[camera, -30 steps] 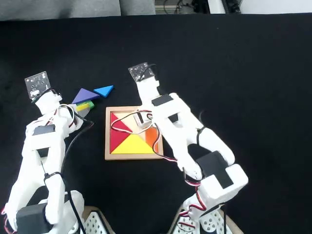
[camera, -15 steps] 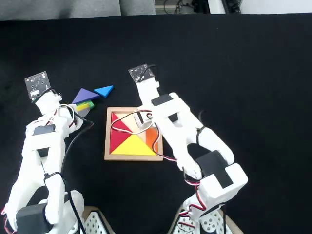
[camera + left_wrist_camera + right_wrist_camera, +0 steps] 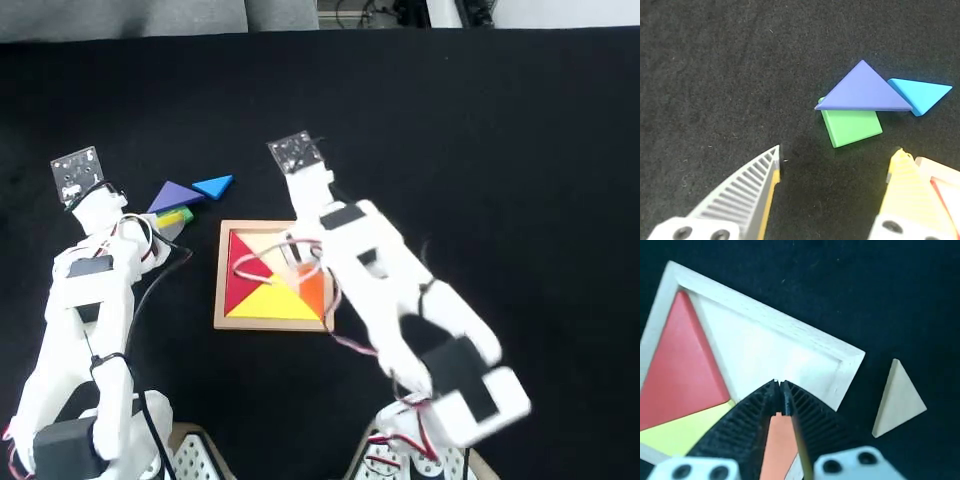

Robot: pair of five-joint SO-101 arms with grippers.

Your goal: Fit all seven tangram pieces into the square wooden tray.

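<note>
The right arm has swung toward the lower right, baring more of the orange piece [image 3: 313, 290]. The right gripper [image 3: 778, 386], fingers pressed together, hangs over it in the tray [image 3: 222, 300] at centre frame, beside the red triangle [image 3: 240, 272] and yellow triangle [image 3: 270, 302]. The arm hides the tray's right rim. The left gripper [image 3: 838, 154], spread, faces the green piece [image 3: 850, 126], purple triangle [image 3: 865, 90] and blue triangle [image 3: 920, 95].

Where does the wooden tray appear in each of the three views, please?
High view: tray left of centre, under the right arm.
Left wrist view: its corner beside the open left gripper.
Right wrist view: tray beneath the shut right gripper.
Shared landmark: the red triangle in it, in the high and right wrist views.
</note>
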